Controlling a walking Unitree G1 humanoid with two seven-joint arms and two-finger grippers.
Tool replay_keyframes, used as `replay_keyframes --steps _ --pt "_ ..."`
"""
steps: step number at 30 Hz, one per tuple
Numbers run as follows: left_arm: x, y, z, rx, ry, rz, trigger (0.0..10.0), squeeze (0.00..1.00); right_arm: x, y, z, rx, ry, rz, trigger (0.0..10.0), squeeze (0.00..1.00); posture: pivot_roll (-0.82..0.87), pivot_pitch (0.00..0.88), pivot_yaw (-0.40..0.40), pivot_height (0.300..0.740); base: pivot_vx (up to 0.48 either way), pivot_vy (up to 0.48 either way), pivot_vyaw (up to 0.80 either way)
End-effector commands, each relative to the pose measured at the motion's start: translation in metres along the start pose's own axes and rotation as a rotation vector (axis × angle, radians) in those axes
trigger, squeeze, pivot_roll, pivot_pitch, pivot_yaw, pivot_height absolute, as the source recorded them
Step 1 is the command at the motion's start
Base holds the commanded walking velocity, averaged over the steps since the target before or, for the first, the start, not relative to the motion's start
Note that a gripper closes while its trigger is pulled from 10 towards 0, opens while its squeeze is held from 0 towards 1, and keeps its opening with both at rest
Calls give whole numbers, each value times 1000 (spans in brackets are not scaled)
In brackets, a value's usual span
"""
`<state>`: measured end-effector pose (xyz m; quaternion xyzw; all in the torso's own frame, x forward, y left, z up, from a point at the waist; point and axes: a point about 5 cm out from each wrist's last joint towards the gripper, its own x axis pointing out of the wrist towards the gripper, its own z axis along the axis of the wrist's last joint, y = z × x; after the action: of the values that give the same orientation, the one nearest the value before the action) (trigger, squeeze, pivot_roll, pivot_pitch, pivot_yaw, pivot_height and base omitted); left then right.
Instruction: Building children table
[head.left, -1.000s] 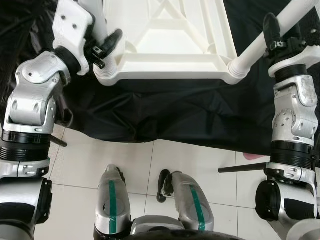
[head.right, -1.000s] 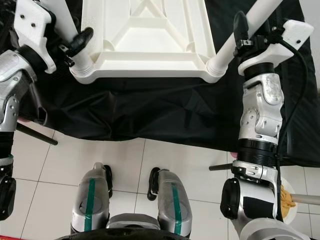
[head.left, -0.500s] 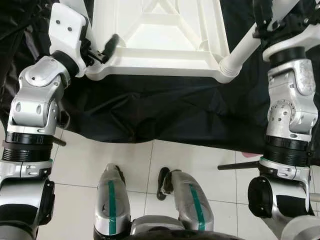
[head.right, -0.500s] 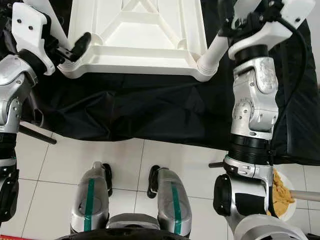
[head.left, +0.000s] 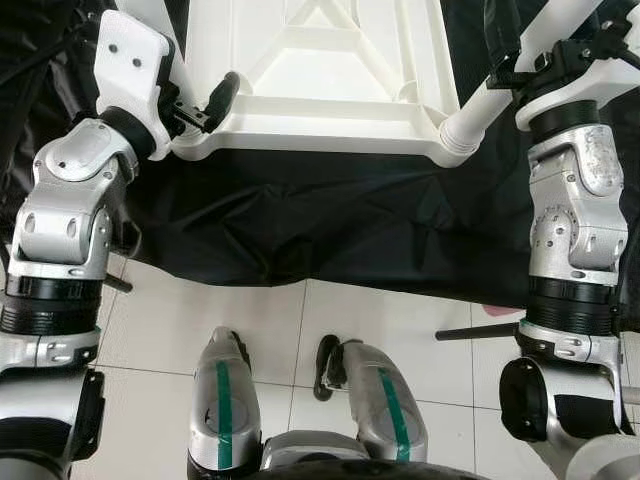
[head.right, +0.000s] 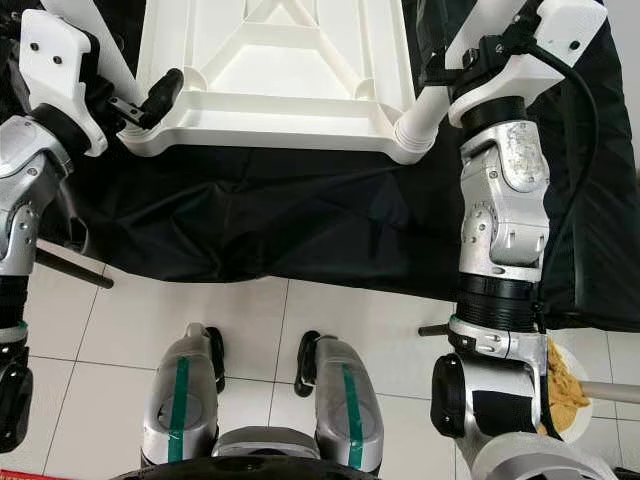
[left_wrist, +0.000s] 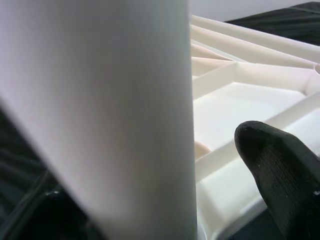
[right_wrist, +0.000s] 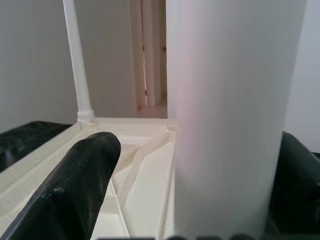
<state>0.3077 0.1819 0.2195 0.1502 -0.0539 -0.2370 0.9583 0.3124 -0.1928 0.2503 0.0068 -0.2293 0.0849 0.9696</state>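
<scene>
Black fingers (right_wrist: 70, 190) of the right gripper (head.left: 520, 45) straddle the near-right white table leg (head.left: 510, 70), one on each side; whether they press it cannot be told. Left gripper (head.left: 195, 100), fingers parted, brackets the near-left leg (left_wrist: 115, 110) at its corner socket. Inverted white plastic children's table (head.left: 330, 90) lies on a black cloth (head.left: 330, 220) over tiled floor (head.left: 200, 320).

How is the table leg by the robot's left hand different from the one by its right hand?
The white plastic leg at the left gripper is mostly hidden behind that arm; the white plastic leg at the right gripper shows plainly, slanting out of its corner socket. The left gripper sits close to the upturned white tabletop; the right gripper sits higher up its leg. Both legs are white tubes at near corners.
</scene>
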Motion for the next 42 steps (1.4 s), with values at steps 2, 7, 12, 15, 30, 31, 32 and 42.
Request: replay_keyframes --steps 2,7,12,15,30,31,32,42 --pt "-10 -10 4 17 -4 -171 10000 0 -2 -5 -7 -35 42 4 10000 0 126 108 -108 740 0 0 0" --pt "-24 -19 10 -23 -34 -258 10000 0 -4 -8 -12 -41 66 15 10000 0 132 107 -114 740 0 0 0" --pt "-44 -65 4 -305 -48 -538 10000 0 -16 -6 -35 2 123 30 10000 0 148 116 -132 740 0 0 0" --pt "-44 -87 -8 -329 -3 -611 10000 0 -20 -4 -47 6 164 37 10000 0 151 118 -134 740 0 0 0" --pt "-37 -82 -21 -221 85 -545 10000 0 -23 -4 -65 -17 213 49 10000 0 143 123 -129 740 0 0 0" --pt "-37 -82 -21 -221 85 -545 10000 0 -23 -4 -65 -17 213 49 10000 0 143 123 -129 740 0 0 0" --pt "-42 -73 -12 -218 62 -535 10000 0 -23 -6 -64 -18 205 28 10000 0 143 124 -128 740 0 0 0" --pt "-70 -54 35 -311 -142 -590 10000 0 -25 -6 -69 -19 204 -2 10000 0 157 129 -136 740 0 0 0"
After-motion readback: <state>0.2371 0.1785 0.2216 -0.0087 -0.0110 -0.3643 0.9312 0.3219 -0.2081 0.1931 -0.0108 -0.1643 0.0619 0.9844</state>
